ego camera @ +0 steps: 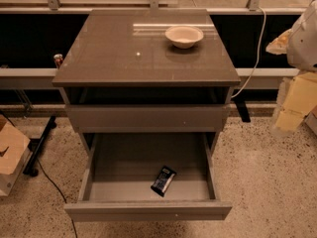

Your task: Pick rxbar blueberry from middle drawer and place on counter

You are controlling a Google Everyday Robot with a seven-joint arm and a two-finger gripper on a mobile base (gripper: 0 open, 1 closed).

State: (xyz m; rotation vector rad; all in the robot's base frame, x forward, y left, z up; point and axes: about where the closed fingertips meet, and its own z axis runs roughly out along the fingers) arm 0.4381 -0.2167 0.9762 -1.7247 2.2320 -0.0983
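Grey-brown and shallow, the middle drawer is standing pulled out below the counter's front edge. The rxbar blueberry is lying flat on the drawer floor, near the front wall and slightly right of middle, turned at an angle. Behind and above it, a plain drawer front is sitting under a dark gap beneath the counter. Just off the counter's right edge, beside its front right corner, the gripper is hanging pale and blurred, well apart from the bar. Whether it is wide or narrow cannot be told. A white bowl is resting on the glossy top near the far right corner.
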